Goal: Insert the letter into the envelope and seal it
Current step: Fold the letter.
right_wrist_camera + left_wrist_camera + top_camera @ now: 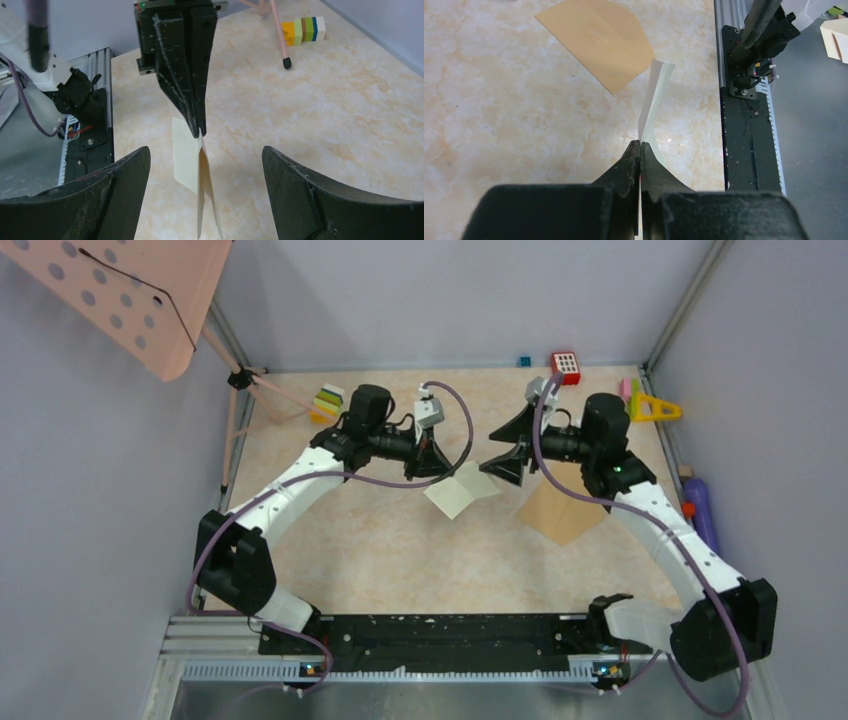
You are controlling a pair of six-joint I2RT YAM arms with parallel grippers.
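My left gripper (438,456) is shut on the letter (458,492), a pale off-white folded sheet that hangs from its jaws above the table. In the left wrist view the jaws (640,143) pinch the sheet's edge and the letter (655,92) stands on edge beyond them. My right gripper (505,456) is open and empty, facing the left one. In the right wrist view its fingers (205,150) straddle the letter (186,155) without touching it. The left gripper (199,131) shows there too. The tan envelope (560,512) lies flat under my right arm; it also shows in the left wrist view (596,37).
Stacked coloured blocks (327,400) and a pink stand's leg (275,395) are at the back left. A red block (565,365), a yellow triangle (655,407) and a purple bottle (702,510) are on the right. A black rail (440,635) runs along the near edge.
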